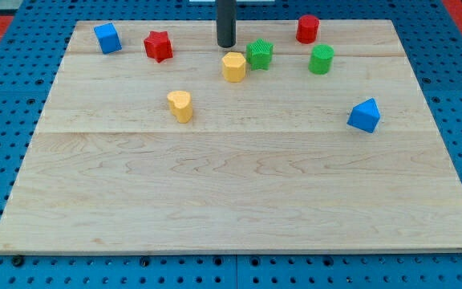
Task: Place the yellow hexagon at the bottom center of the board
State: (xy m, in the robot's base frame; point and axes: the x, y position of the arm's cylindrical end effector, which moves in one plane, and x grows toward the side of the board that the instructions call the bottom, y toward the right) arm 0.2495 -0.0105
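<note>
Camera view shows the yellow hexagon (233, 67) near the surface's (231, 201) top centre; my tip (226, 45), holding nothing, sits just beyond it. Small, rigid block, probably light; push its top face.

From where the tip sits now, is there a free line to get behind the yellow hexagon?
Probably yes. My tip stands just beyond the yellow hexagon, nothing between them. The green star crowds its right side only.
</note>
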